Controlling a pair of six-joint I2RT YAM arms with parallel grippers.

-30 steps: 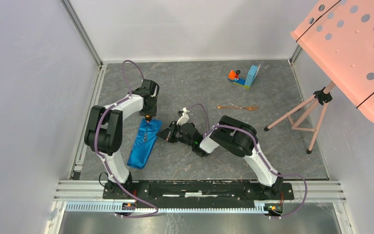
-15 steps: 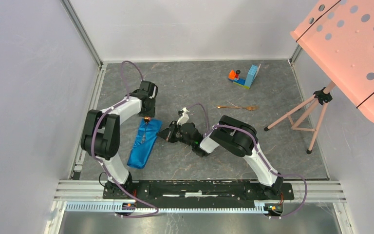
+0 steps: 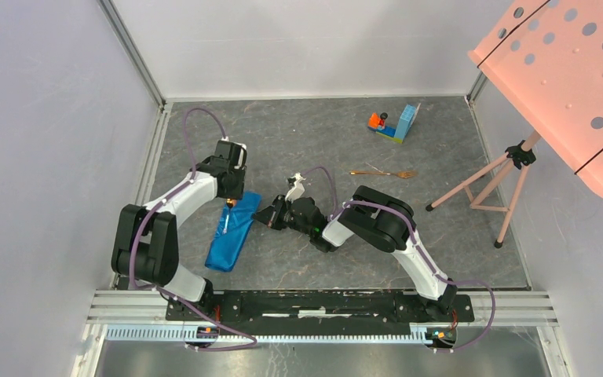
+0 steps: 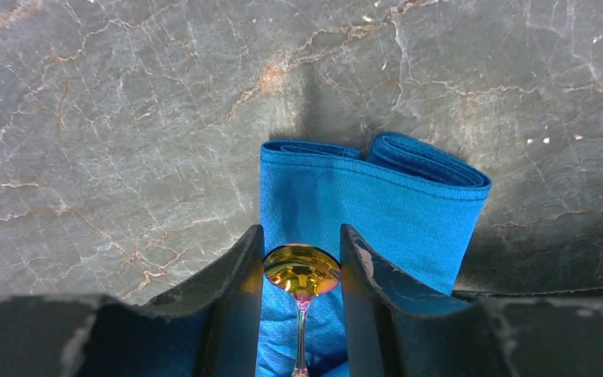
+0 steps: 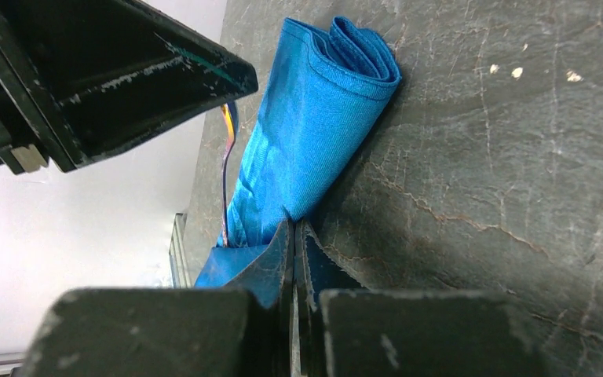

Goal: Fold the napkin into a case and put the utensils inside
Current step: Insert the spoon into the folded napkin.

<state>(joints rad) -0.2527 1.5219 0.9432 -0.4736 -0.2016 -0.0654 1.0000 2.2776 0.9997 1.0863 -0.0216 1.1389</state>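
Observation:
The bright blue napkin (image 3: 232, 232) lies folded into a narrow case (image 4: 377, 196), running from the left arm toward the near edge. My left gripper (image 3: 230, 200) hangs over its far end, shut on the bowl of a copper-gold spoon (image 4: 302, 271). The spoon's thin handle (image 5: 226, 157) points down into the cloth. My right gripper (image 3: 271, 214) reaches in from the right, and its fingertips (image 5: 293, 224) are shut on the napkin's (image 5: 306, 133) edge. A second utensil, a gold fork (image 3: 385, 173), lies alone on the table at the centre right.
An orange-and-blue toy block piece (image 3: 392, 124) stands at the back right. A pink tripod stand (image 3: 487, 181) with a perforated pink panel (image 3: 573, 71) fills the right side. Metal rails border the grey table (image 3: 322, 133) on the left and near sides.
The left arm has swung left and its gripper has come nearer and higher over the napkin's far end, spoon still in it. The right arm has held still.

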